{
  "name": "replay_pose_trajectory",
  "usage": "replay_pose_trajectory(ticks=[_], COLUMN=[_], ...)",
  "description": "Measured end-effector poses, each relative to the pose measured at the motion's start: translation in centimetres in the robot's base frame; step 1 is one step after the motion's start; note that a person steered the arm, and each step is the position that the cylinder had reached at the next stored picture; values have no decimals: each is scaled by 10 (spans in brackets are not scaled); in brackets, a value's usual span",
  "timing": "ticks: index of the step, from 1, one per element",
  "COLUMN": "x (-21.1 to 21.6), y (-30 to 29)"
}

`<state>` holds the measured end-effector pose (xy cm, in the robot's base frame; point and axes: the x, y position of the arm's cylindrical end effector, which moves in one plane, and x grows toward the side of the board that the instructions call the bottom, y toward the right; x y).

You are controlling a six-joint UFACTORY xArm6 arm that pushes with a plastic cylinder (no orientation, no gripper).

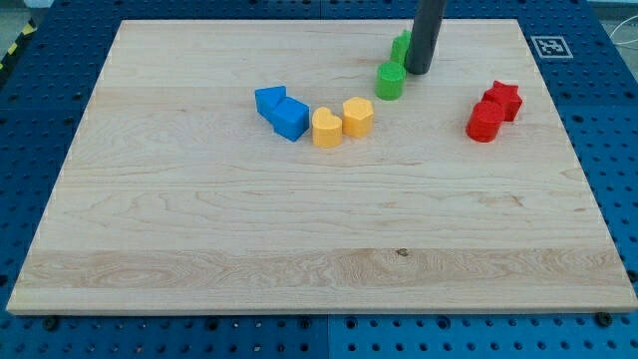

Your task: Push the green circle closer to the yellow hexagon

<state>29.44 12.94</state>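
The green circle (390, 81) sits on the wooden board (199, 229) near the view's top, right of centre. The yellow hexagon (358, 117) lies a short way below and left of it, apart from it. My tip (418, 71) stands just to the right of the green circle, close to or touching its upper right side. A second green block (401, 47) sits right behind the tip's left side, partly hidden by the rod.
A yellow heart-shaped block (326, 128) touches the hexagon's left side. Two blue blocks (282, 111) lie left of that. Two red blocks (493, 112) lie at the view's right. A marker tag (549, 46) is at the board's top right corner.
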Motion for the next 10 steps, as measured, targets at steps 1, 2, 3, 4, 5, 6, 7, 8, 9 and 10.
replay_pose_trajectory(ticks=[1, 2, 3, 4, 5, 6, 7, 8, 9, 10], x=[0, 1, 4, 22, 36, 39, 39, 39, 35, 5], y=[0, 0, 16, 33, 28, 12, -7, -31, -40, -40])
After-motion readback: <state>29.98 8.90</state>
